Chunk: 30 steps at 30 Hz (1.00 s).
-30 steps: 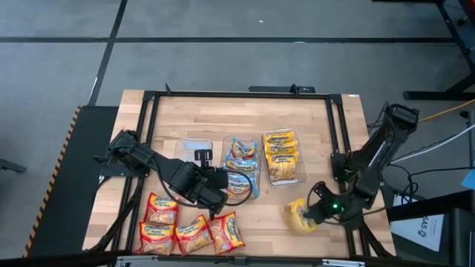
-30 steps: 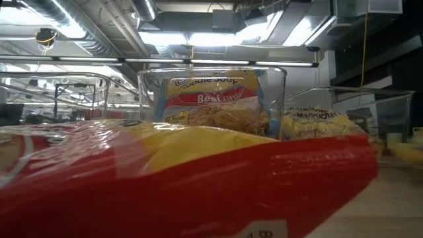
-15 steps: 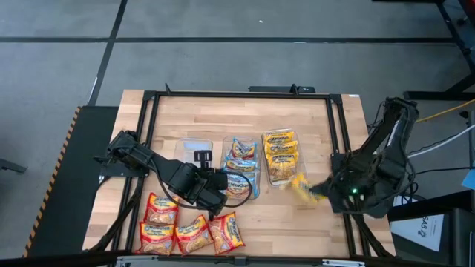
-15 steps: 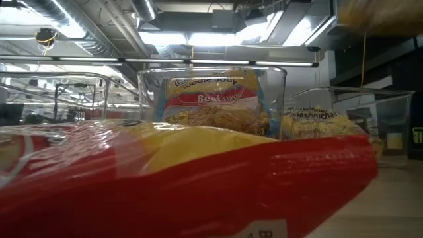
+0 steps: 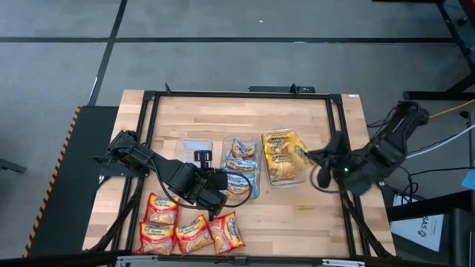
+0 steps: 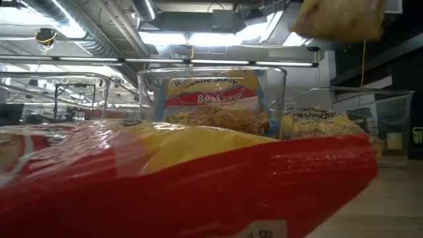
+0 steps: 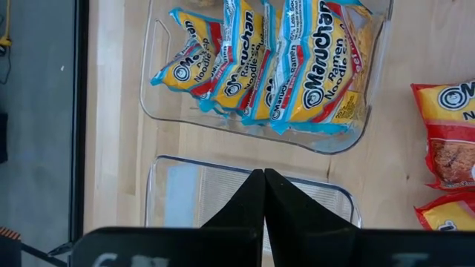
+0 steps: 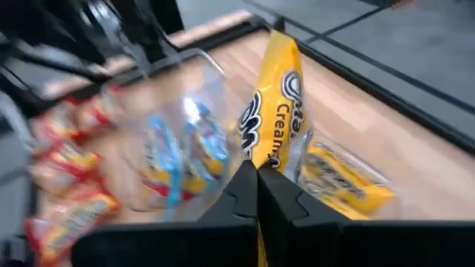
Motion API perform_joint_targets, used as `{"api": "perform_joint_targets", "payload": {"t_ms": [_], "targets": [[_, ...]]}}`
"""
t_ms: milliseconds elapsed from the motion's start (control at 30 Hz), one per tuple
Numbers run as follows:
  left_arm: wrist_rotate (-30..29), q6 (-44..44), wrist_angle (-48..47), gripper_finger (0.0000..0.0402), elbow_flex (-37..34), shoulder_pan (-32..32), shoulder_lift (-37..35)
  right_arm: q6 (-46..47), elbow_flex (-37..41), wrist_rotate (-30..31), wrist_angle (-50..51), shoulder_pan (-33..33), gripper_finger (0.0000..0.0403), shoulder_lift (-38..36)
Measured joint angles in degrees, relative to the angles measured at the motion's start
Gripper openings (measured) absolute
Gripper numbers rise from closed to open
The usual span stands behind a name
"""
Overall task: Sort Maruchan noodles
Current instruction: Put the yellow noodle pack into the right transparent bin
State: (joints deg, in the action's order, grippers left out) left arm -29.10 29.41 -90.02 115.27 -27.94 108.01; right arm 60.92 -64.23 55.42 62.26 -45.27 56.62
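The right claw (image 5: 310, 159), clenched on a yellow packet (image 5: 299, 153), hangs above the tub of yellow packets (image 5: 283, 172).

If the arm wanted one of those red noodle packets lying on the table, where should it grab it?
Probably from straight above, pinching a crinkly edge of the rightmost red packet. It lies flat, and its right edge is free, while its left overlaps a neighbouring packet.

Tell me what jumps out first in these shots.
The right gripper holds a yellow packet in the air above the tub of yellow packets. Beside it stands the tub of blue-trimmed packets, and four red packets lie loose near the table's front edge, by the shut left gripper.
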Motion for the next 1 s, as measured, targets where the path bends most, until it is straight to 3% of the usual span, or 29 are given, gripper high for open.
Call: {"api": "perform_joint_targets", "payload": {"t_ms": [267,433,800,1000], "targets": [[0.01,-0.02,0.02,0.0,0.02,0.0,0.0,-12.47,0.72,-14.85,-0.6,13.67,0.0,1.76],[0.02,-0.02,0.0,0.0,0.0,0.0,0.0,-15.15,2.91,-22.74,-1.0,18.92,0.0,4.05],[0.02,-0.03,0.0,0.0,0.02,0.0,0.0,-17.96,9.84,-37.54,-8.76,20.54,0.0,10.15],[0.02,-0.04,0.0,0.0,0.01,0.01,0.0,-17.9,11.57,-37.99,-13.06,20.56,0.0,12.68]]}}
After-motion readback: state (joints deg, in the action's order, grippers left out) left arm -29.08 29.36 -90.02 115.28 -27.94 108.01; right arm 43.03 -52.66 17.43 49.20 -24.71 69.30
